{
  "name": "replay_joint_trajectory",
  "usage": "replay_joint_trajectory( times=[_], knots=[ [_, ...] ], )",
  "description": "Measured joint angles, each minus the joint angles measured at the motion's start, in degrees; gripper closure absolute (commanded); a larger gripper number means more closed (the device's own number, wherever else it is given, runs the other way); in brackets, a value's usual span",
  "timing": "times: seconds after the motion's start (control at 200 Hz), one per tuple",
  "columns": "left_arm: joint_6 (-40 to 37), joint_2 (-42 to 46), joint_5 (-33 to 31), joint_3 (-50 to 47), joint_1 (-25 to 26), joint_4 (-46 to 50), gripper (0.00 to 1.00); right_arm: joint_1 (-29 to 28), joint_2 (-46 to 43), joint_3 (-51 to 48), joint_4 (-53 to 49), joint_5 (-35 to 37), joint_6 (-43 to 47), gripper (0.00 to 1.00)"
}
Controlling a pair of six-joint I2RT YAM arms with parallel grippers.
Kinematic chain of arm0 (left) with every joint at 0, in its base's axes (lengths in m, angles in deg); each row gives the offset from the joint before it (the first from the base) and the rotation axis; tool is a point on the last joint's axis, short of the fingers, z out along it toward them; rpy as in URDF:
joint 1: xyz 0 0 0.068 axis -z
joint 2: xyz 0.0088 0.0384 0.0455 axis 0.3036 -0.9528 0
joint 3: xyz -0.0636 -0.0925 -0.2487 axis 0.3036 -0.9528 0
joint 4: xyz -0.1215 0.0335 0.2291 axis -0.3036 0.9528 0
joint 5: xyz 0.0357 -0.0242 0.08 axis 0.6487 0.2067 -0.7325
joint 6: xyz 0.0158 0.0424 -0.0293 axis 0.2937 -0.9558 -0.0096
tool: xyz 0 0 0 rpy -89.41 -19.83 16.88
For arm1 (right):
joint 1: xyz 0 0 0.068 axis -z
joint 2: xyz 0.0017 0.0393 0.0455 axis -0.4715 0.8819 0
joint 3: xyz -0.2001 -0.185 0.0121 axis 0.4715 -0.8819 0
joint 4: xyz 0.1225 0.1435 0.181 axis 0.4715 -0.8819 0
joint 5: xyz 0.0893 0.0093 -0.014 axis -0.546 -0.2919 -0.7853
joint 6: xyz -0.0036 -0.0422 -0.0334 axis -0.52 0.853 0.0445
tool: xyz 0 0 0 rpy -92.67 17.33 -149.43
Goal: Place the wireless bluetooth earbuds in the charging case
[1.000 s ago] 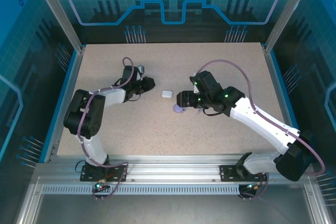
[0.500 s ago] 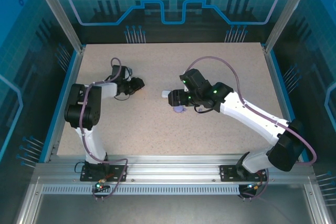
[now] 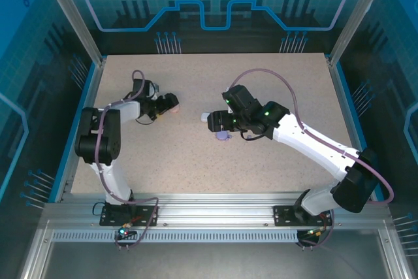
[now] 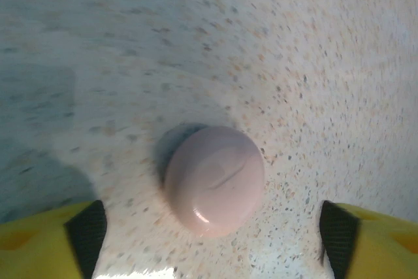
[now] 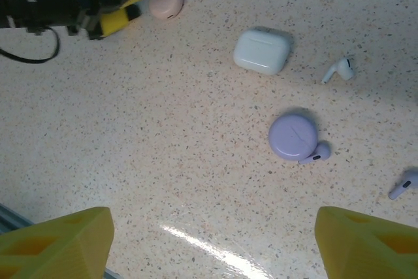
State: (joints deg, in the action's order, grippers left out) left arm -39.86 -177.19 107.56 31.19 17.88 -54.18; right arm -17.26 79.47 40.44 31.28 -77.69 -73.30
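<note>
Now, left end effector: jaws wide, straddling the shut pink case without touching it (placed to grip or to leave it).
Right end effector: wide, empty, hovering high over the desk, likely to survey.
Purple case: ahead of it, shut, one purple earbud touching its rim.
White earbud: loose beyond, beside the white case, awaiting insertion.

Purple earbud was cut off at the right wrist view's right edge, white case lay half hidden behind the right gripper from above
</note>
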Motion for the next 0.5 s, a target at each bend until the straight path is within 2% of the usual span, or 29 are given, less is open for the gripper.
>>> replay_joint_trajectory(
  times=[0.18,0.255,0.5],
  knots=[
    [-0.44,8.15,-3.37,0.94,-1.33,4.92,0.01,0.02,0.00,0.63,-0.11,1.05,0.68,0.07],
    [0.07,12.26,-4.87,1.70,-1.31,5.79,0.01,0.02,0.02,0.68,-0.17,1.53,0.85,0.01],
    [3.98,24.72,-8.81,1.66,-1.27,5.01,0.01,0.04,1.88,1.38,-0.50,2.69,0.83,0.00]
  ],
)
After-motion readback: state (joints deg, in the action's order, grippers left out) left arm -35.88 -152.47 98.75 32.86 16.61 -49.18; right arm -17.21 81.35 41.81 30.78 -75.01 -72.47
